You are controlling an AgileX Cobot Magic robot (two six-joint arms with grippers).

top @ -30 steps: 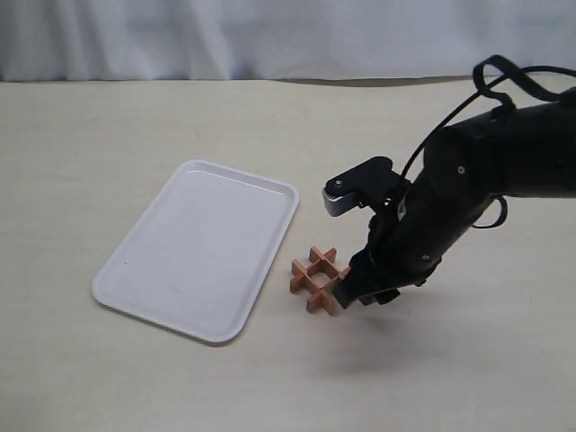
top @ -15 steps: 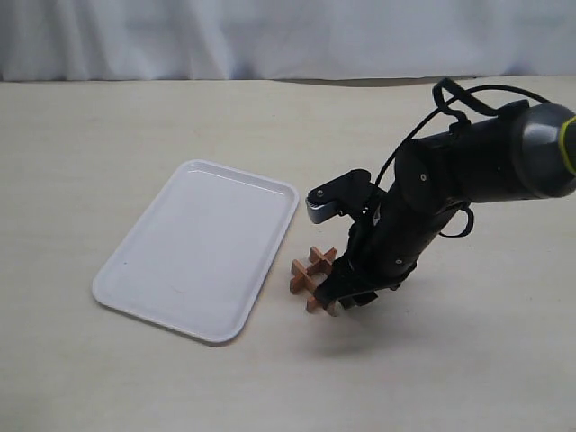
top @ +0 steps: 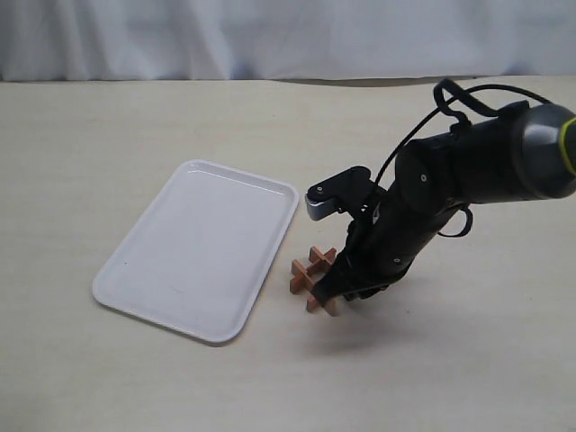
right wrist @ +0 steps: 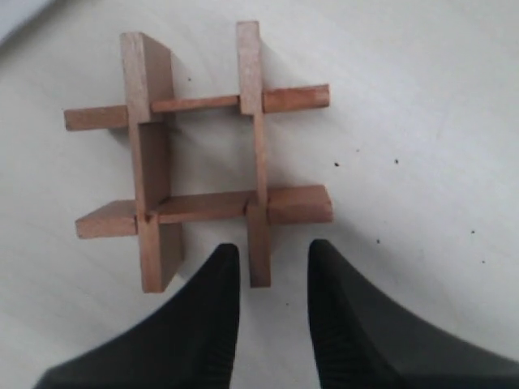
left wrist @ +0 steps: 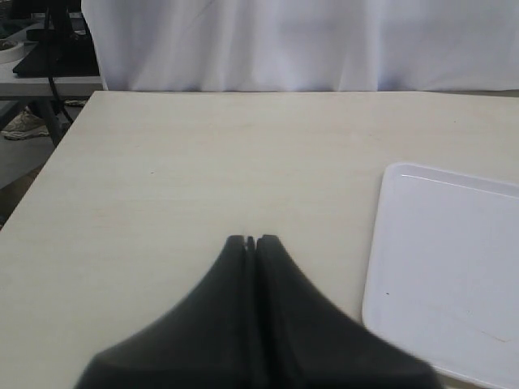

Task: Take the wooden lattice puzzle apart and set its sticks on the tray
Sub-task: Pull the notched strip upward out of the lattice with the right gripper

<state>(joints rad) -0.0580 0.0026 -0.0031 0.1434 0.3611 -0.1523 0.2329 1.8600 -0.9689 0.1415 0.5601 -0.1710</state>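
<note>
The wooden lattice puzzle (top: 312,275) (right wrist: 200,151) lies whole on the table just right of the white tray (top: 193,247) (left wrist: 454,275), its four reddish-brown sticks still interlocked. My right gripper (top: 335,301) (right wrist: 272,255) is low over the puzzle's near right corner and stands open; the end of one stick (right wrist: 258,258) reaches just between the fingertips, untouched. The tray holds nothing. My left gripper (left wrist: 250,241) is shut with nothing in it, above bare table left of the tray; it is outside the exterior view.
The pale table (top: 135,117) runs back to a white curtain (top: 270,36). The right arm's black body and cables (top: 468,171) hang over the table to the right of the puzzle. The table's left edge (left wrist: 49,170) shows in the left wrist view.
The right arm has swung left and down onto the puzzle's near right corner; in the last half second it barely moved. Puzzle and tray are where they were.
</note>
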